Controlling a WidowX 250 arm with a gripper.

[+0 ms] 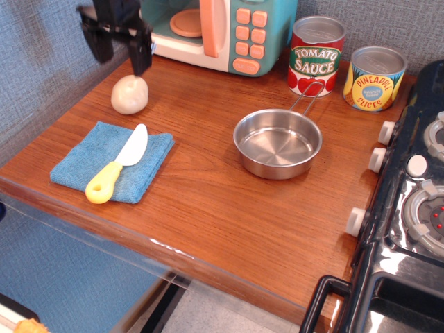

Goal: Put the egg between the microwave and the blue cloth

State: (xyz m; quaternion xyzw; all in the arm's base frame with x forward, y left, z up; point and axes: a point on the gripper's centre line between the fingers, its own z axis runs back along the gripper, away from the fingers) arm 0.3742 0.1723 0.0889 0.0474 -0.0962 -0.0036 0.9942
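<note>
The egg [130, 94], a pale beige oval lump, lies on the wooden table between the microwave [215, 28] at the back and the blue cloth [80, 163] at the front left. My gripper [119, 50] hangs above the egg with its black fingers spread apart, open and empty, clear of the egg. The microwave is teal and cream with a salmon handle and buttons, and an orange plate shows through its window.
A knife [118, 164] with a yellow handle and white blade lies on the cloth. A steel pan [277, 143] sits mid-table. Tomato sauce can [316, 55] and pineapple can [374, 78] stand at the back right. A toy stove [416, 201] borders the right side.
</note>
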